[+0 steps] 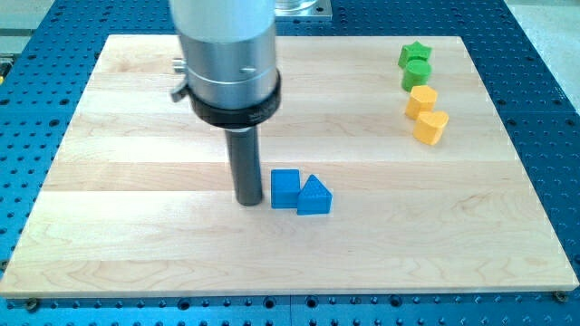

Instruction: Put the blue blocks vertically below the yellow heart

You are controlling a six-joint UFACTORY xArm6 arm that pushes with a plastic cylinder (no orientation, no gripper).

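Observation:
A blue cube [285, 188] and a blue triangular block [314, 196] sit touching each other near the middle of the wooden board [136, 244]. The yellow heart [431, 127] lies at the view's upper right, well to the right of and above the blue blocks. My tip [248, 200] rests on the board just left of the blue cube, very close to it or touching its left side. The rod hangs from a large grey cylinder that hides part of the board's top.
A yellow hexagonal block [420, 100] sits just above the yellow heart. A green round block [416, 74] and a green star [415, 54] sit above that, in one column. Blue perforated table surrounds the board.

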